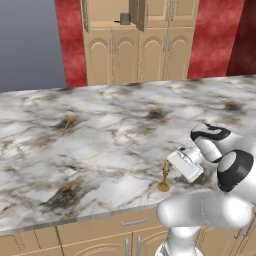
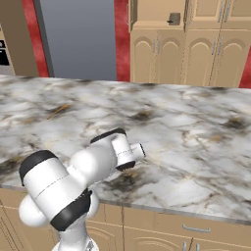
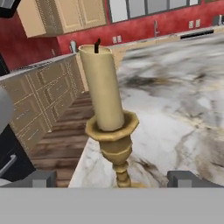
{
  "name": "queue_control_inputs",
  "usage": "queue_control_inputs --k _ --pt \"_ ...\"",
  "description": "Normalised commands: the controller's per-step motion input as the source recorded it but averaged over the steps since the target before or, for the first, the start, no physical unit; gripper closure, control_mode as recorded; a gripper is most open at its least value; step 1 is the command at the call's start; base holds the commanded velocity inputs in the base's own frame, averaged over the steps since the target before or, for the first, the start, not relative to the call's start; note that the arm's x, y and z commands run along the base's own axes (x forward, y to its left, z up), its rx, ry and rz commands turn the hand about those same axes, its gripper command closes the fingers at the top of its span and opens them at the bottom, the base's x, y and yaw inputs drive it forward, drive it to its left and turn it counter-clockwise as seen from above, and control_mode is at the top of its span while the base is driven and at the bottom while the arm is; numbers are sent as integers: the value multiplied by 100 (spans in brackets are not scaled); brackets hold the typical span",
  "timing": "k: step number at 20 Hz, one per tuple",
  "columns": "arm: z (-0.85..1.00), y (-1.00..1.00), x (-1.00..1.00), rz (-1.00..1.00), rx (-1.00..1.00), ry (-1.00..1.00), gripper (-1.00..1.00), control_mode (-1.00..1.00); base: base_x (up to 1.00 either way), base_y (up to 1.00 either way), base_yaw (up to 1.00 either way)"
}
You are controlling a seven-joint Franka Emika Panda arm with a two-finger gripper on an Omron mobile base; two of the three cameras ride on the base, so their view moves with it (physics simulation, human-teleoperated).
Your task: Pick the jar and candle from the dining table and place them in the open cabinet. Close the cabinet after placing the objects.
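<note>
A cream candle (image 3: 102, 85) in a brass-gold holder (image 3: 114, 142) stands upright on the marble dining table (image 3: 188, 118), close to its edge. My gripper (image 3: 114, 179) is open, with one dark fingertip (image 3: 41, 178) on each side of the holder's stem and not touching it. From the left base view the candle (image 1: 164, 176) stands near the table's (image 1: 100, 150) front edge with my gripper (image 1: 171, 168) right beside it. The small grey jar (image 1: 124, 19) stands on the shelf of the tan cabinet (image 1: 112, 55), whose upper door (image 1: 139, 14) hangs open. The jar (image 2: 174, 18) also sits in the cabinet (image 2: 196, 54).
A thin orange-gold stick (image 1: 66, 125) lies on the table's left part, also (image 2: 58, 112). Tan drawers (image 1: 132, 222) run under the table's front edge. A grey panel (image 1: 30, 40) and red wall (image 1: 215, 40) flank the cabinet beyond the table.
</note>
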Motion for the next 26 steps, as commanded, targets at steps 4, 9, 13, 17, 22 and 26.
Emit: queue_control_inputs --k 4,9,13,17,22,26 --pt "-14 0 6 0 0 0 -100 -100 0 0 0" --pt "-13 0 19 0 0 0 -100 -100 0 0 0" --pt "-9 0 11 0 0 0 -100 -100 0 0 0" --pt "-5 4 0 0 0 -1 -100 -100 0 0 0" --pt "-2 22 0 0 0 0 -100 -100 0 0 0" --pt "-6 26 0 0 0 0 -100 -100 0 0 0"
